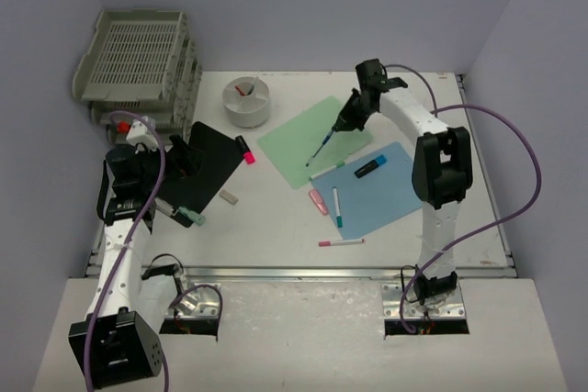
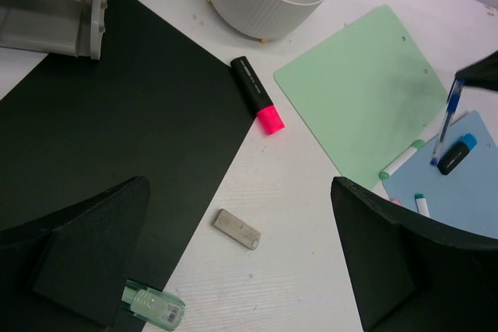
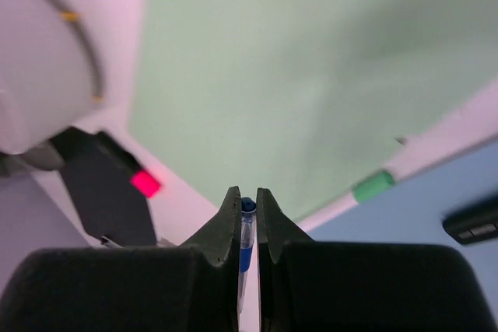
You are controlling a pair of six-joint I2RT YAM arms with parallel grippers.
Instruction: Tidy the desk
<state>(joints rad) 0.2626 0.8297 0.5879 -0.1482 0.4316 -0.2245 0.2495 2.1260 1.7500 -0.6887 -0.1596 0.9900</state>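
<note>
A white surface (image 1: 276,227) is partly in view. The right tool (image 1: 347,119) grips 1 blue pen (image 1: 322,146), tilted above a green sheet (image 1: 294,144). The left tool (image 1: 184,161) gapes wide over a black sheet (image 1: 219,144). A pink highlighter (image 1: 244,150) lies between the 2 sheets, a round pot (image 1: 246,101) behind it.
</note>
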